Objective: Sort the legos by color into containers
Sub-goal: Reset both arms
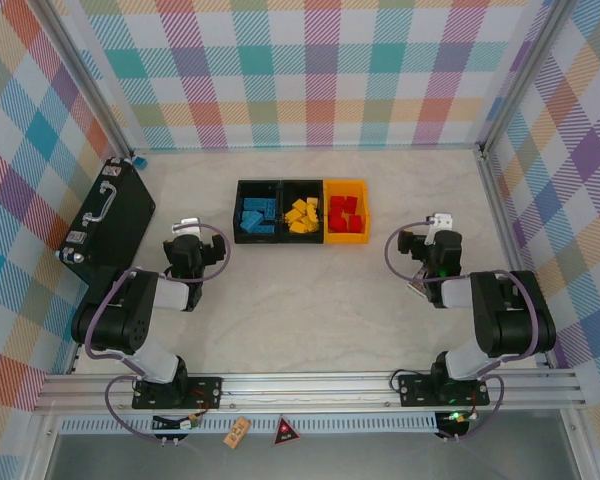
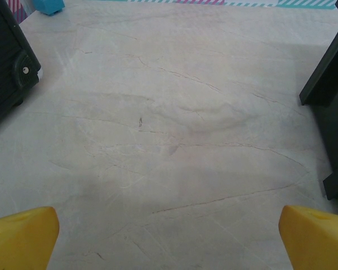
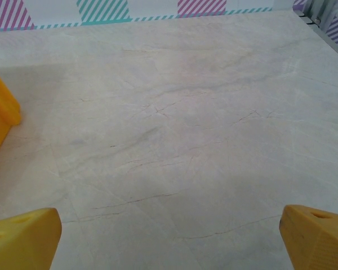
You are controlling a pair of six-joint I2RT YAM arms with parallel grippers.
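Note:
Three containers stand in a row at mid-table. The left black bin [image 1: 238, 212] holds the blue legos [image 1: 258, 215]. Yellow legos [image 1: 302, 215] fill the middle black bin [image 1: 302, 184], and red legos [image 1: 346, 215] lie in the yellow-orange bin [image 1: 346, 184]. My left gripper [image 1: 186, 230] rests left of the row, open and empty; its yellow fingertips [image 2: 22, 239] stand wide apart over bare tabletop, the gripper [image 2: 169, 242] holding nothing. On the right, my right gripper [image 1: 435, 228] is likewise open, with bare table between its fingertips [image 3: 22, 239] and the gripper [image 3: 169, 242] empty.
A black briefcase [image 1: 110, 215] with a handle lies at the left wall, its corner [image 2: 5, 67] near my left gripper. A black bin wall [image 2: 329, 73] stands to that gripper's right. The orange bin's corner [image 3: 0, 112] lies left of my right gripper. A small blue object [image 1: 137, 160] sits at the back left.

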